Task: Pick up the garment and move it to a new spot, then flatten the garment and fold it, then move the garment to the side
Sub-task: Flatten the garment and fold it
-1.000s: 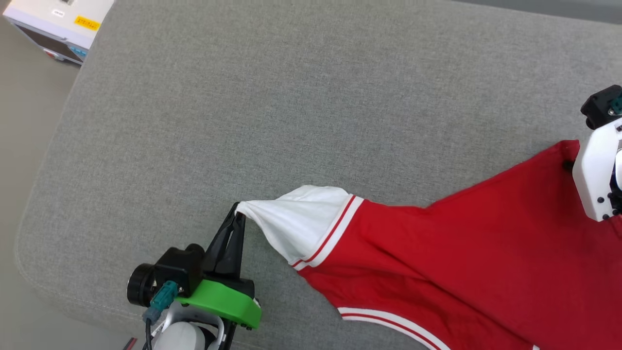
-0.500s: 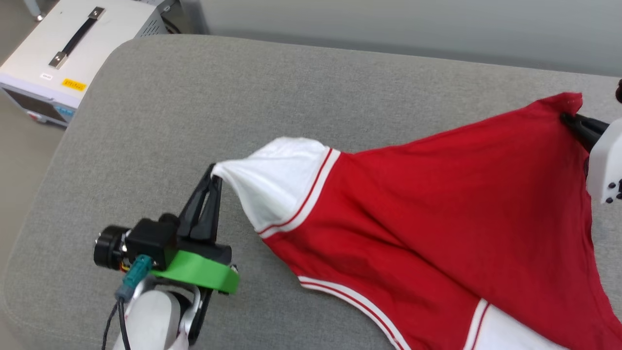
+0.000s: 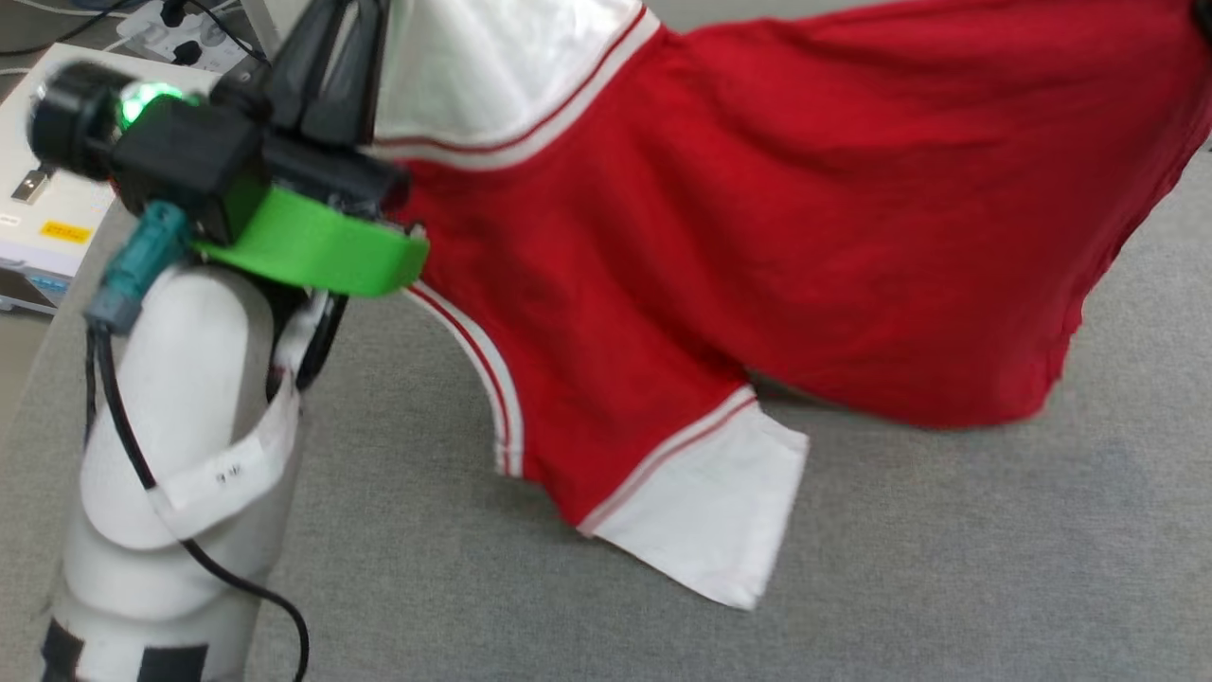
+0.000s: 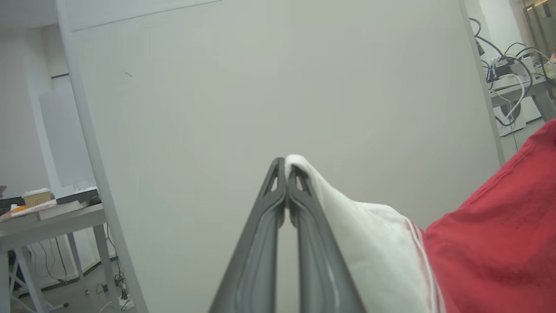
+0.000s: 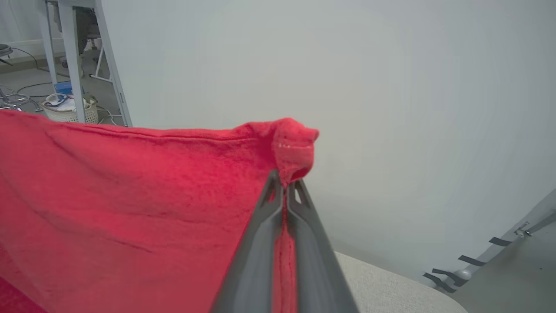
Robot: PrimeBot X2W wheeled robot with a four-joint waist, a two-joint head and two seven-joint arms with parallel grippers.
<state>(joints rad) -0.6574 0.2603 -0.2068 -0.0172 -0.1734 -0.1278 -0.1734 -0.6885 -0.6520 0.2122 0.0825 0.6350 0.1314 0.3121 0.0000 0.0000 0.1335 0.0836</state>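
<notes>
The garment (image 3: 757, 218), a red T-shirt with white sleeves and striped trim, hangs stretched between my two grippers above the grey cushion. My left gripper (image 3: 341, 19) is raised at the upper left, shut on the tip of one white sleeve (image 4: 369, 243); the left wrist view has the fingertips (image 4: 278, 174) pinched on it. In the right wrist view my right gripper (image 5: 284, 182) is shut on a red hem corner (image 5: 295, 143). The other white sleeve (image 3: 710, 511) droops lowest, on or just above the cushion. The shirt's print is hidden.
The grey cushion (image 3: 947, 568) spreads under the shirt. A white equipment box (image 3: 47, 218) stands beyond its left edge. A pale wall (image 4: 282, 87) lies ahead of both wrists, with a desk (image 4: 47, 217) and a wicker basket (image 5: 69, 111) off to the sides.
Both grippers have risen, lifting the shirt off the cushion so that it hangs and its second sleeve shows. The head camera has also shifted.
</notes>
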